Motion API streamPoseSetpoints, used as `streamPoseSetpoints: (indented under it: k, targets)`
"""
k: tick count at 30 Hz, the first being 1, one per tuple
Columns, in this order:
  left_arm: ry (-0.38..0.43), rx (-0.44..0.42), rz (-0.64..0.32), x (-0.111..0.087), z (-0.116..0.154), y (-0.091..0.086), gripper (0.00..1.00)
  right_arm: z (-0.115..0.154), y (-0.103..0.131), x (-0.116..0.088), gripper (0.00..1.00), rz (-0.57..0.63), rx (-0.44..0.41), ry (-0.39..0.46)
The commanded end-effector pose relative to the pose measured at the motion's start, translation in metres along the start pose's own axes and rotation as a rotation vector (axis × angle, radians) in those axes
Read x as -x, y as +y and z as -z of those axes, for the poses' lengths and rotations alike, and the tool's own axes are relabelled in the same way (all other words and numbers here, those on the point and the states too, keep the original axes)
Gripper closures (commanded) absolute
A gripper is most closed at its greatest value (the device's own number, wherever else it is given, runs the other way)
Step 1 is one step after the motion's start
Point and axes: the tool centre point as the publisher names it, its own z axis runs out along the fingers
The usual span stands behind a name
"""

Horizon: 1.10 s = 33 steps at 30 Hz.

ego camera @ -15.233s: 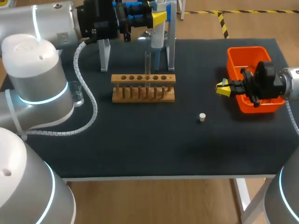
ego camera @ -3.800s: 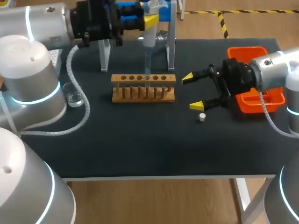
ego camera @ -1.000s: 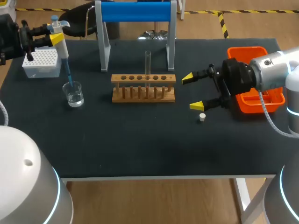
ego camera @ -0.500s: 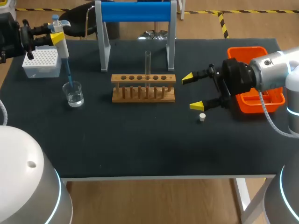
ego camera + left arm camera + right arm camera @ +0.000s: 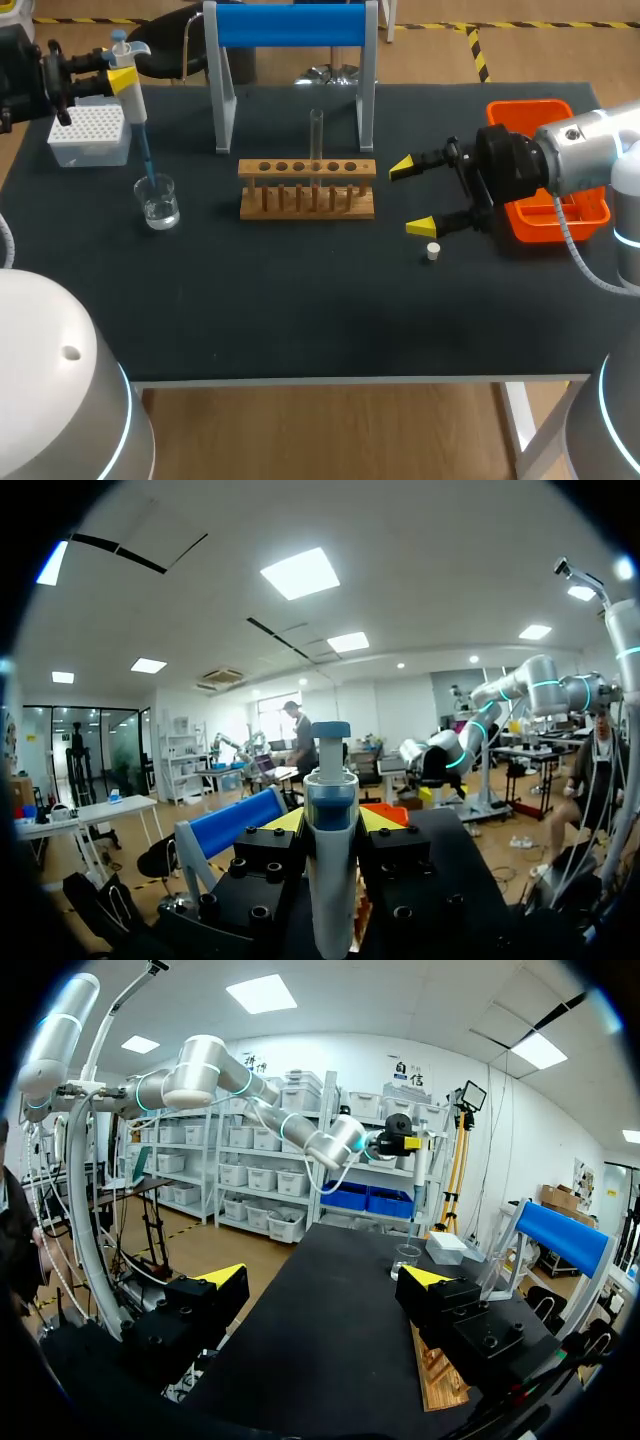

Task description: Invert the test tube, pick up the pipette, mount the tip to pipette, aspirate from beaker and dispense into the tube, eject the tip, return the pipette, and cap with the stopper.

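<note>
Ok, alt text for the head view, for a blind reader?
The left gripper holds the pipette upright, its tip dipped into the beaker on the left. The right gripper is open beside the stopper, and a test tube stands in the wooden rack in the middle.

The right gripper gapes wide; ahead stands, seemingly, the beaker.
</note>
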Motion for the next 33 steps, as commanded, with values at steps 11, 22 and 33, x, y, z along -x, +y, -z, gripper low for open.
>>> streamPoseSetpoints:
  k: [11, 22, 33]
  targets:
    - [0.002, -0.001, -0.001, 0.001, 0.000, 0.000, 1.00, -0.015, 0.002, 0.000, 0.00, 0.006, -0.031, -0.020]
    - [0.002, -0.001, -0.001, 0.001, 0.000, 0.000, 1.00, -0.090, 0.016, -0.003, 0.00, 0.037, -0.210, -0.097]
    - [0.002, -0.001, -0.001, 0.001, 0.000, 0.000, 1.00, -0.163, 0.016, 0.007, 0.00, -0.024, -0.300, -0.145]
